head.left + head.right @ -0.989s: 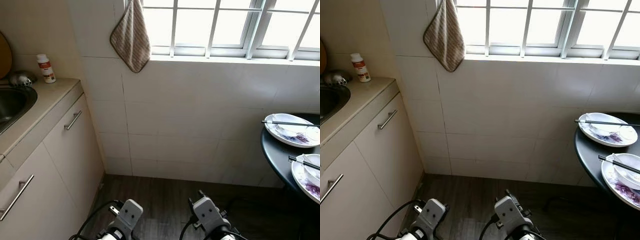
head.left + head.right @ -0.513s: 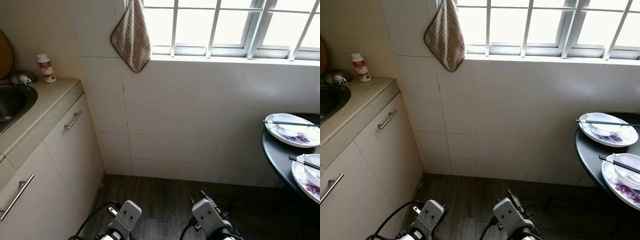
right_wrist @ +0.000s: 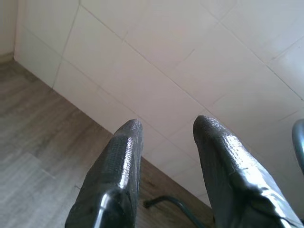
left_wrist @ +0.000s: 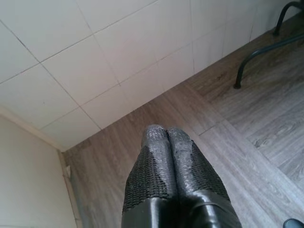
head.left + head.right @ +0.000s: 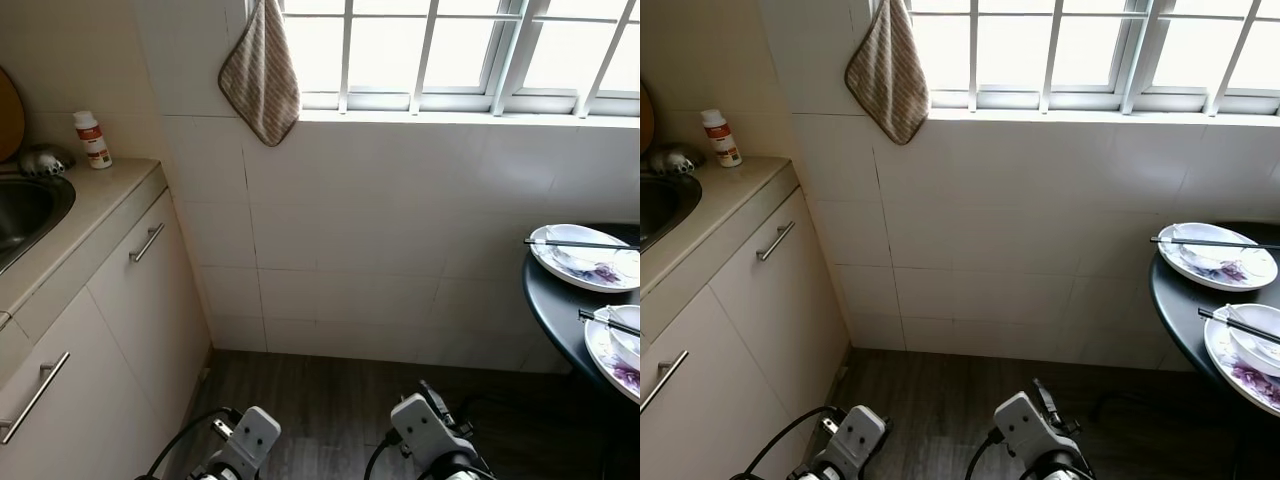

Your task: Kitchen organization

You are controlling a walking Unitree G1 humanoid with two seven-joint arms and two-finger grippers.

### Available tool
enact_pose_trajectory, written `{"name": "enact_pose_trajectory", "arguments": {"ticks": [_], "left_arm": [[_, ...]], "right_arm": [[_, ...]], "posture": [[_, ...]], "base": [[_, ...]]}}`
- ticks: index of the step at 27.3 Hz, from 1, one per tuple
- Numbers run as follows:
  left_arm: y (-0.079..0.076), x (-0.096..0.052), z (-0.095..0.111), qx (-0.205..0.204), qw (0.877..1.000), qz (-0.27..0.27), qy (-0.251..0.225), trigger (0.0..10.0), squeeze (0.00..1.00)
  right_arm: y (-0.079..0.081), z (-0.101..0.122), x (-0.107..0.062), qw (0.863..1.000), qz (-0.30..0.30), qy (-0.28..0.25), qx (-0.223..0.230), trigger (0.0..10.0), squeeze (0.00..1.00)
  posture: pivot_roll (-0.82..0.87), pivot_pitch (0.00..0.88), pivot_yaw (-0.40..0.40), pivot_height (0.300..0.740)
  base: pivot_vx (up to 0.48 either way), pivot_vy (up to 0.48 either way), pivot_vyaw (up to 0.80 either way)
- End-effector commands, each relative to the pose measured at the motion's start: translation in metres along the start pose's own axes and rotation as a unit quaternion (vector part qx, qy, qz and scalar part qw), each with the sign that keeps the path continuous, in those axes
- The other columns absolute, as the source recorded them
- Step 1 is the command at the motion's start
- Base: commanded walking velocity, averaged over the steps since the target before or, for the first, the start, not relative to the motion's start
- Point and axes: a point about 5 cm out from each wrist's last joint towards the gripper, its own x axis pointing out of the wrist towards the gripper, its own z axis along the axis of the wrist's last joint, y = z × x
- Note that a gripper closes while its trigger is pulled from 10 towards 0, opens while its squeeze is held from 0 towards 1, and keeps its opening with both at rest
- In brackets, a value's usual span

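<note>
White plates (image 5: pixel 585 257) with purple flower patterns and black chopsticks (image 5: pixel 580 245) sit on the dark round table (image 5: pixel 548 305), while the left gripper (image 4: pixel 166 137) is pressed closed and empty and the right gripper (image 3: pixel 164 130) gapes, holding nothing.

place: home kitchen | counter (image 5: pixel 95 205) with steel sink (image 5: pixel 25 205) and cupboard doors (image 5: pixel 150 300) | white tiled wall (image 5: pixel 400 230) under barred window (image 5: pixel 450 50) | dishcloth (image 5: pixel 262 72) hanging | round dark table (image 5: pixel 560 310) with used plates (image 5: pixel 585 258) and chopsticks (image 5: pixel 580 244) | wood-look floor (image 5: pixel 330 400)

Head pair looking down at tiled wall (image 5: pixel 400 250) and window (image 5: pixel 440 50). Wrist views low, sharing floor (image 4: pixel 228 142) and wall base past black fingers (image 3: pixel 118 161).
</note>
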Motion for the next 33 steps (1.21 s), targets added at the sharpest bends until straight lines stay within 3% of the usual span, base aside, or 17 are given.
{"name": "enact_pose_trajectory", "arguments": {"ticks": [1,3,18,33], "left_arm": [[-0.002,-0.002,-0.003,-0.001,1.0,-0.006,0.008,10.0,0.0],[-0.002,0.0,-0.003,-0.006,1.0,-0.008,0.009,10.0,0.0],[-0.002,0.002,-0.003,-0.021,1.0,-0.009,0.005,10.0,0.0],[-0.005,0.002,0.002,-0.033,0.999,-0.01,-0.011,10.0,0.0]], "right_arm": [[0.005,0.001,-0.005,1.0,0.008,-0.007,0.028,10.0,0.0],[0.012,-0.005,-0.007,0.999,0.022,0.004,0.041,10.0,0.0],[0.009,-0.007,-0.002,0.998,0.026,-0.002,0.065,10.0,0.0],[0.004,-0.012,-0.008,0.997,0.02,-0.001,0.075,10.0,0.0]], "posture": [[0.01,0.0,0.026,0.74],[0.01,0.0,0.03,0.74],[0.02,0.0,0.02,0.74],[0.0,0.0,0.024,0.74]], "base": [[0.0,0.0,0.0],[0.0,0.0,0.0],[0.0,0.0,0.0],[0.0,0.0,0.0]]}}
